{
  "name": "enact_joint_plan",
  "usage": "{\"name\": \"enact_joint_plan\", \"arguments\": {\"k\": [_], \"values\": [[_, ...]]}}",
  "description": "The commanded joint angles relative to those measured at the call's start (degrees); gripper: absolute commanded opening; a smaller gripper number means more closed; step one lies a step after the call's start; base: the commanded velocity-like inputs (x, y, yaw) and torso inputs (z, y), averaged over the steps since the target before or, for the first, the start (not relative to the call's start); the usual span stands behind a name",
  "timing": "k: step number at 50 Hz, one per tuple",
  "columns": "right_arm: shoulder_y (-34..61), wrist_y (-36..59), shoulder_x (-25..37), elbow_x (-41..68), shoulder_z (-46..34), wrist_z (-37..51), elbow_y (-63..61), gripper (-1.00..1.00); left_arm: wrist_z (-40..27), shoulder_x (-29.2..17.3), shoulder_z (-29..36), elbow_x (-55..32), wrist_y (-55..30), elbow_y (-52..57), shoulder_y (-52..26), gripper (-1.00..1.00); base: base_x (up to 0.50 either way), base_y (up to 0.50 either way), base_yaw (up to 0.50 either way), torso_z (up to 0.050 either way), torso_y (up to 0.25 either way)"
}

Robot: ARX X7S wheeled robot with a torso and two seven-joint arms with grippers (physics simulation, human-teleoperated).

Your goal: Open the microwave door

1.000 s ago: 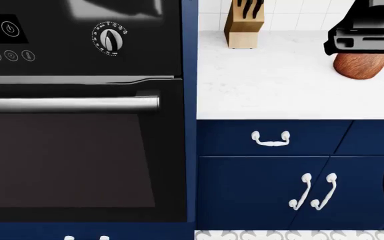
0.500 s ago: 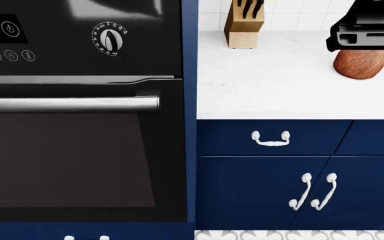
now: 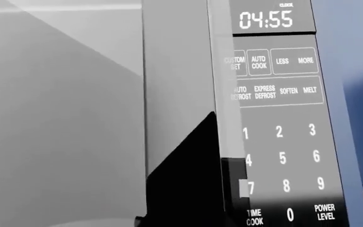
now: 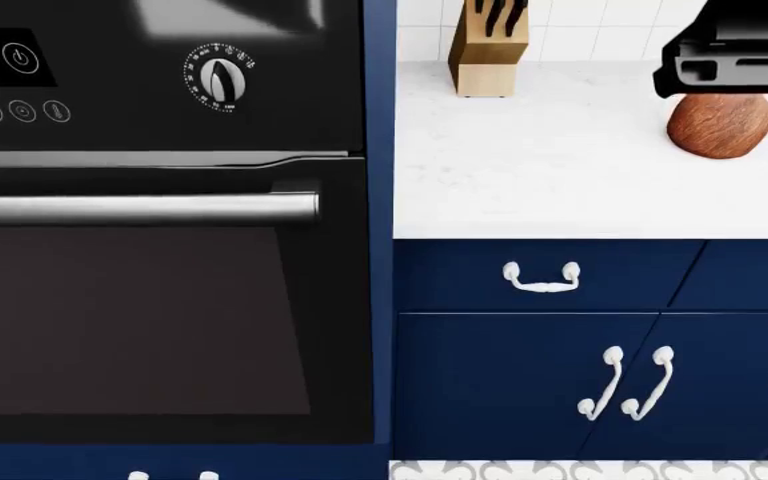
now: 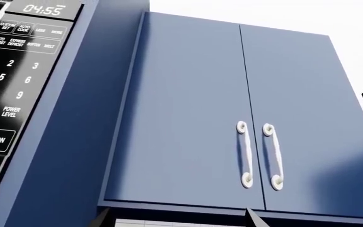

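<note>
Kitchen scene: navy cabinets (image 4: 531,390) with white handles are seen lower right in the head view, a black oven (image 4: 157,300) fills the left, and a white counter (image 4: 558,170) carries a knife block (image 4: 488,50) and a brown round board (image 4: 720,125). The microwave (image 3: 282,132) is shown close up in the left wrist view, clock reading 04:55, its door (image 3: 62,118) swung slightly ajar by the keypad. A dark arm part is seen at upper right of the head view. The left pincer's state can't be told; the right pincer's fingertips are shown well apart.

Knife block (image 4: 488,48) on counter (image 4: 584,170), right of oven (image 4: 157,250).
</note>
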Motion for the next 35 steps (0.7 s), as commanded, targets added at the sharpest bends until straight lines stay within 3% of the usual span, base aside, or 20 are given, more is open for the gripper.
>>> {"name": "enact_joint_plan", "arguments": {"k": [1, 14, 15, 35], "values": [[0.4, 0.1, 0.1, 0.4, -0.3, 0.4, 0.4, 1.00, 2.1, 1.3, -1.6, 0.4, 7.5, 15.6, -7.0, -1.00, 0.00, 0.00, 0.00, 0.010, 0.000], [0.7, -0.4, 0.3, 0.5, -1.2, 0.7, 0.9, 1.00, 2.4, 0.3, -0.2, 0.7, 9.0, 14.8, -6.8, -1.00, 0.00, 0.00, 0.00, 0.002, 0.007], [0.6, -0.4, 0.3, 0.6, -1.2, 0.7, 0.9, 1.00, 2.4, 0.2, 0.0, 0.8, 9.1, 14.7, -6.8, 1.00, 0.00, 0.00, 0.00, 0.010, 0.012], [0.5, -0.5, 0.7, 1.2, -1.3, 1.3, 0.9, 1.00, 2.1, -0.9, 0.7, 0.9, 9.8, 14.7, -6.3, 1.00, 0.00, 0.00, 0.00, 0.000, 0.000]]}}
